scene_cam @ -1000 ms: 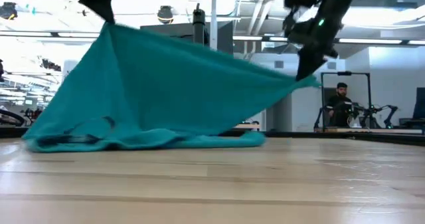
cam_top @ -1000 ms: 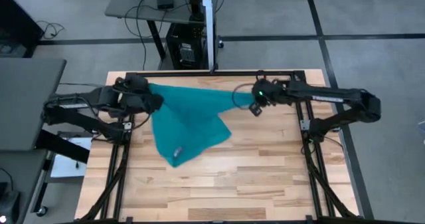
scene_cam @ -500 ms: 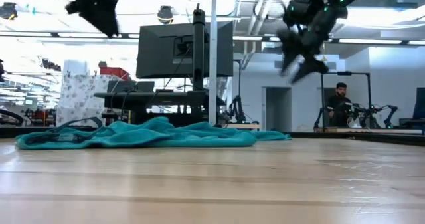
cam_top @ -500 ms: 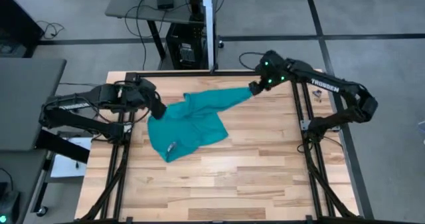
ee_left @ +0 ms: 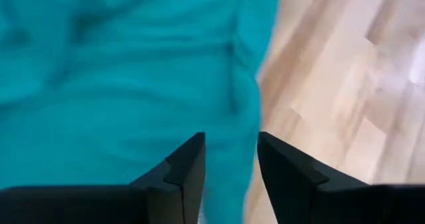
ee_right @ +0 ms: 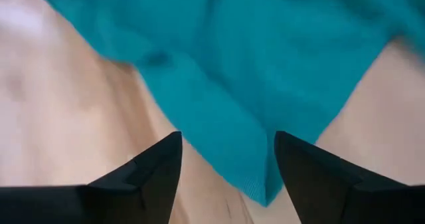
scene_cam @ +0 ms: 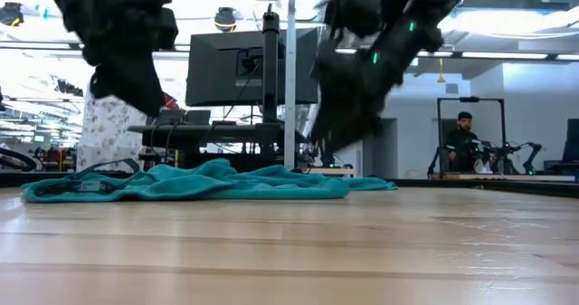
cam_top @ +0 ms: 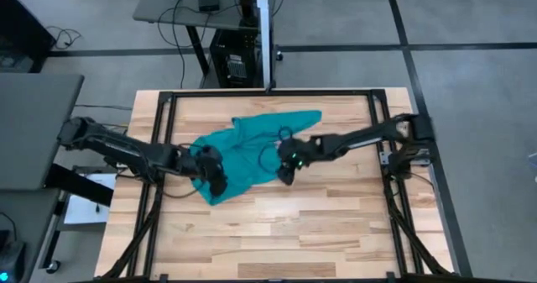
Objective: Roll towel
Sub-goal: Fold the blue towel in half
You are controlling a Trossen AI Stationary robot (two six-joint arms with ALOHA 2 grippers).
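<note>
**Op:** Left gripper (cam_top: 220, 185) sits over the towel's (cam_top: 243, 153) near-left corner, above the cloth, not touching as far as I see. Fingers (ee_left: 189, 164) parted, nothing between them. Wrist view: teal fabric under the gap, bare wood beside it.

**Eng:** Right side?

**Op:** Right gripper (cam_top: 285, 175) hangs at the towel's near-right edge. Fingers (ee_right: 163, 164) wide apart, empty. A pointed corner of cloth lies under the gap, plank either side.

**Eng:** Towel shape?

**Op:** Lies crumpled and flat on the table (cam_top: 336, 224), back-left of centre. Soft, matte, teal knit. Irregular outline: broad lump near me, a narrow tongue running toward the far right. Low view shows a low rumpled ridge with shallow folds, hugging the wood. Not rolled.

**Eng:** Table?

**Op:** Light butcher-block strips, dark metal frame (cam_top: 268, 93) around it. I see a person (scene_cam: 463, 142) seated in the room behind, well apart.
</note>
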